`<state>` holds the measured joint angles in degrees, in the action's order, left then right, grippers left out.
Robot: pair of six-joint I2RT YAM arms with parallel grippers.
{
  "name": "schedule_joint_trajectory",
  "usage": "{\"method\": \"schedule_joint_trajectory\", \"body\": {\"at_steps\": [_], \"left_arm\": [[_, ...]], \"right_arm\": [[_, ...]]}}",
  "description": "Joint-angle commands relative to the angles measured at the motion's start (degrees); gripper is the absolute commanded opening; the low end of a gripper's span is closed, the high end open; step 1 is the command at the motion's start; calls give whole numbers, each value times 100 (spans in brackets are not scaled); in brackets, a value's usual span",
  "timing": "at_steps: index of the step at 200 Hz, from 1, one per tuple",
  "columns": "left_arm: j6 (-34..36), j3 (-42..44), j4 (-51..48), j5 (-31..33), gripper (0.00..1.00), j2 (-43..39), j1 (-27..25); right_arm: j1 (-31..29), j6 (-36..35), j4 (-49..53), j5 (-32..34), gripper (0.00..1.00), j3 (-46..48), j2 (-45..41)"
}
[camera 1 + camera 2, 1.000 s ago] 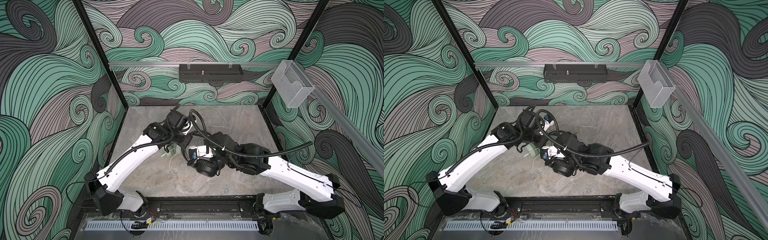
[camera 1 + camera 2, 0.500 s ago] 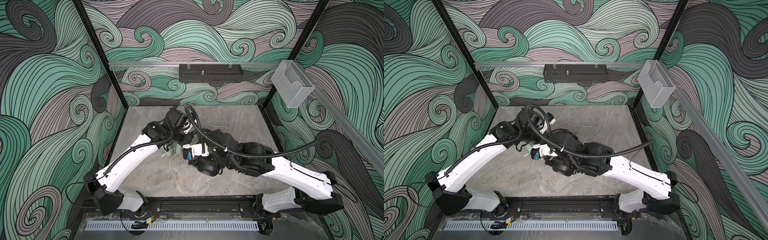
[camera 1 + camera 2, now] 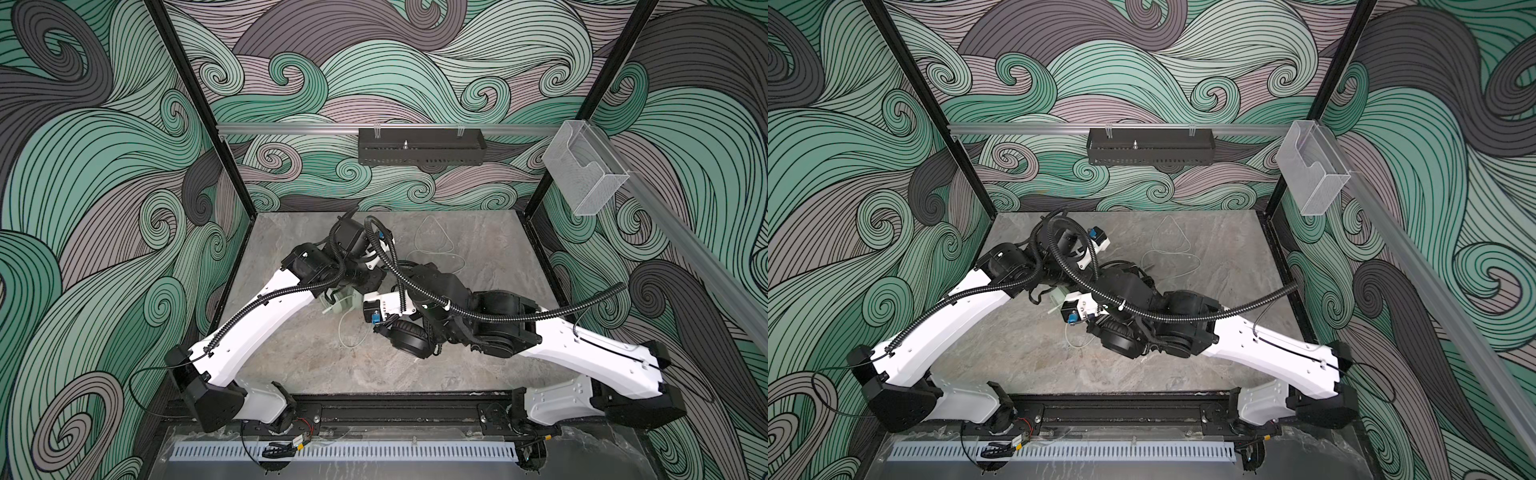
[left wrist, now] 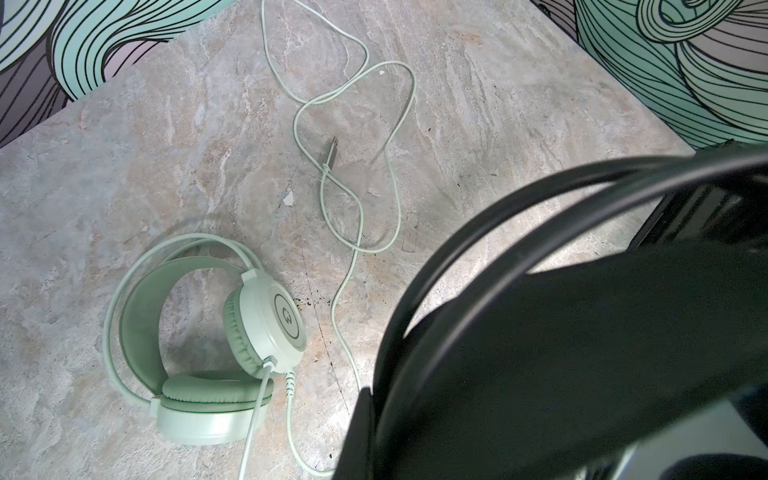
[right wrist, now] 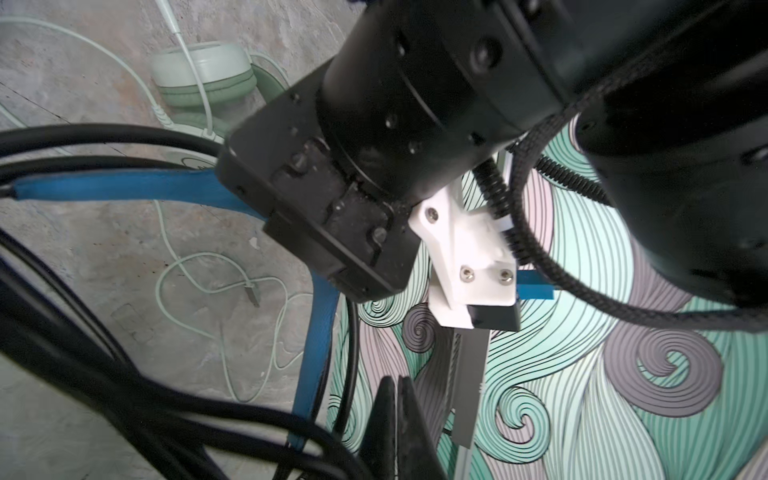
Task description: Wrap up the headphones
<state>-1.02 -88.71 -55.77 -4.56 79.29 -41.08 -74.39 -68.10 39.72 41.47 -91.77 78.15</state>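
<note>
table (image 3: 311,365): grey marble top, both arms reached in from the front rail and met at mid-table
black headset (image 3: 409,343): round ear cup showed at centre, tucked under the right arm's wrist; couldn't tell if resting on the table or lifted
right gripper (image 5: 395,424): fingers pressed together, seam only, pointed toward the wall
black cable (image 5: 199,411): ran in thick strands right up beside the right gripper; pinched or just alongside, couldn't tell
mint-green headset (image 4: 208,345): lay on the table just left of the black ear cup, half hidden under the left arm in both top views; one cup flat, the other tipped on edge, headband arched over
headband (image 5: 124,187): black outer wires with blue inner strap, bent round and passed behind the left gripper's body
left gripper (image 5: 316,266): closed, clamped on the black headset at that headband; fingertips themselves hidden
white cable (image 4: 357,208): unwrapped, trailed from the mint-green cups in loose crossing loops toward the back of the table
USB plug (image 4: 331,153): lay flat inside those loops, apart from both grippers
black tray (image 3: 419,145): hung on the back wall rail
clear holder (image 3: 584,174): fixed on the right wall rail
</note>
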Motion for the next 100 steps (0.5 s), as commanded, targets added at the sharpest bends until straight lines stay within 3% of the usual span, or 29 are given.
{"method": "schedule_joint_trajectory", "body": {"at_steps": [1,55,100], "left_arm": [[32,-15,-162,-194,0,-169,-58],[58,44,-188,-118,0,-227,-58],[71,94,-168,-100,0,-315,-58]], "right_arm": [[-159,-288,-546,462,4,-237,-42],[-228,-621,-630,502,7,-154,-129],[256,-770,-653,448,9,223,-457]]}}
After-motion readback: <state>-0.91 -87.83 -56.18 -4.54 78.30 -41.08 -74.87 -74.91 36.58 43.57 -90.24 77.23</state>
